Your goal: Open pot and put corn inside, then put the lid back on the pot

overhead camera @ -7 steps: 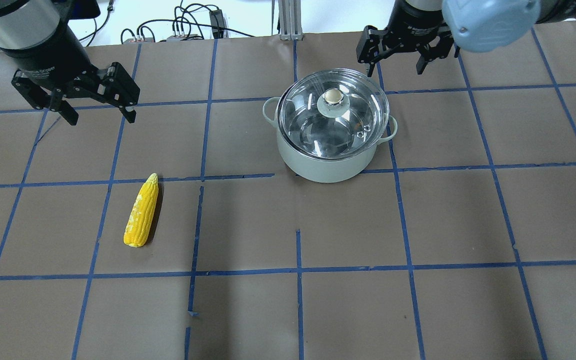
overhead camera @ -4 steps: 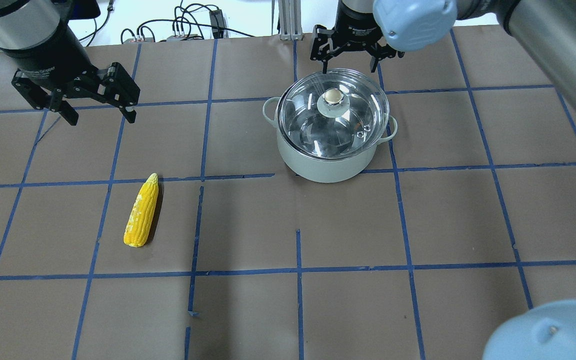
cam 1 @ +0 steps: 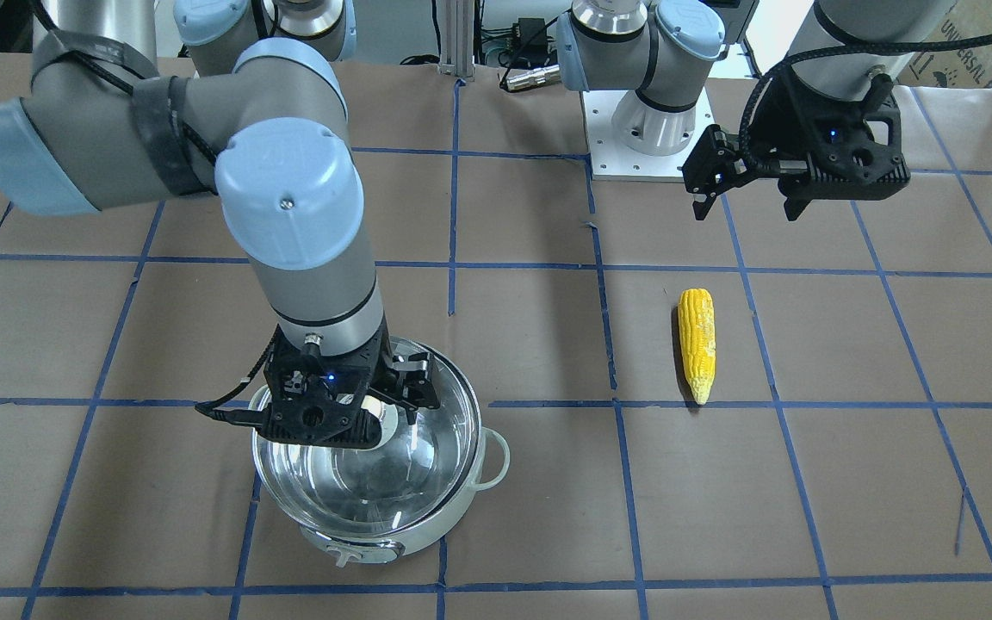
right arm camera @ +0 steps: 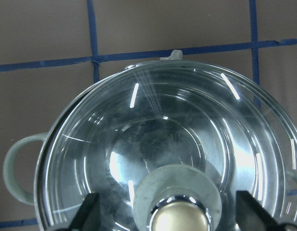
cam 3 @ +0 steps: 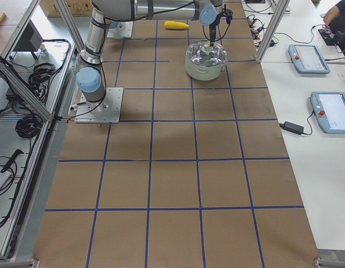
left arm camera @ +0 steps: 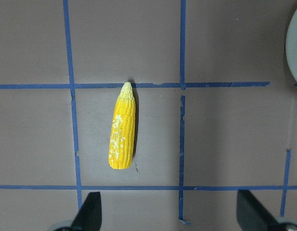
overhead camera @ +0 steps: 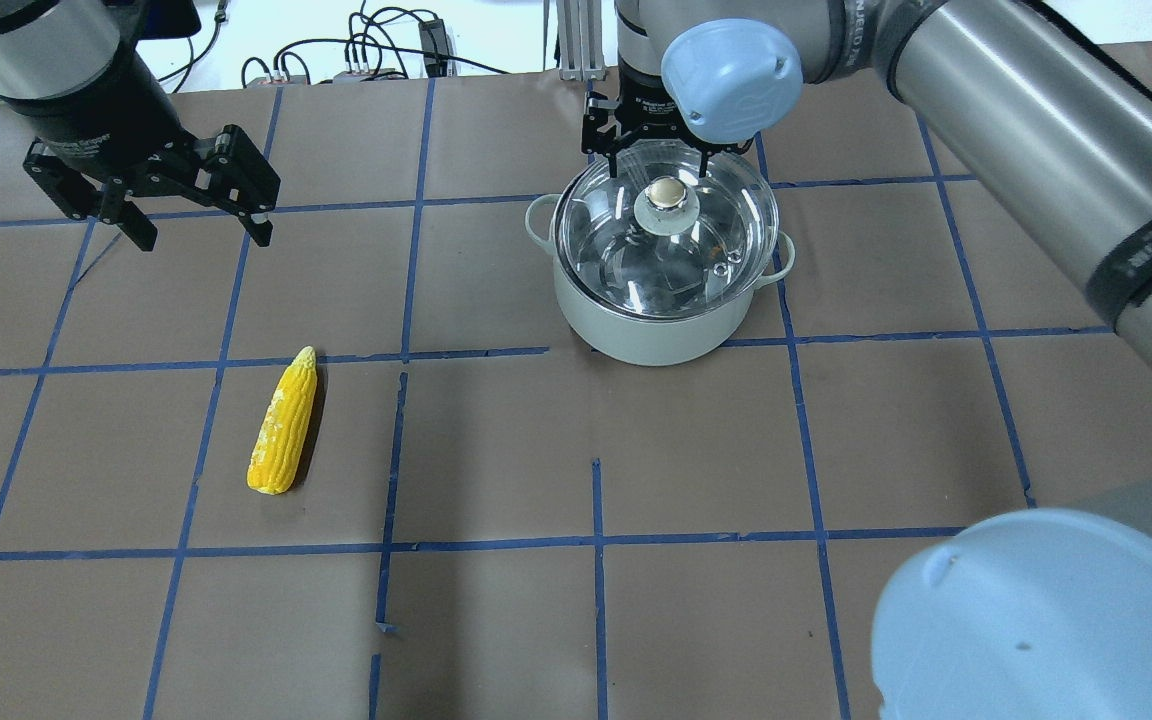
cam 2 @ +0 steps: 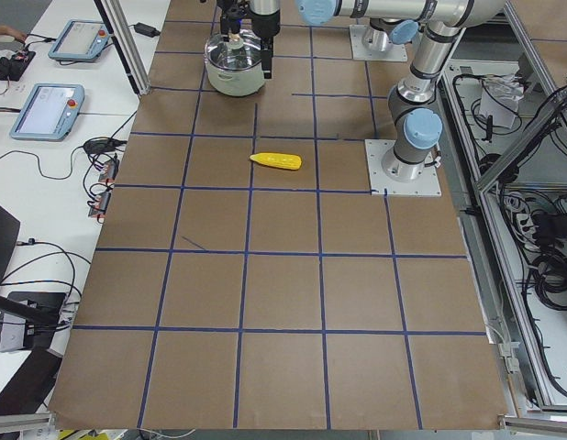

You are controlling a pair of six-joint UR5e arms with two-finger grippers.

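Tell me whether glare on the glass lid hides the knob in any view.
Right wrist view: bright streaks cross the lid, knob clear at the bottom edge. Overhead: reflections, knob plain. Front-facing: the right gripper, not glare, covers the knob.

Lid (overhead camera: 658, 250) blocks pot (overhead camera: 651, 336) mouth — corn (overhead camera: 283, 422) freely reachable.

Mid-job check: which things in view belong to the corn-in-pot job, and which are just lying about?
Job:
pale mint steel-lined pot
clear glass lid with beige knob, on the pot
yellow tapered corn cob
right gripper, open over the lid
left gripper, open

Lying about:
grey tablet pendants
black power adapter
black cables
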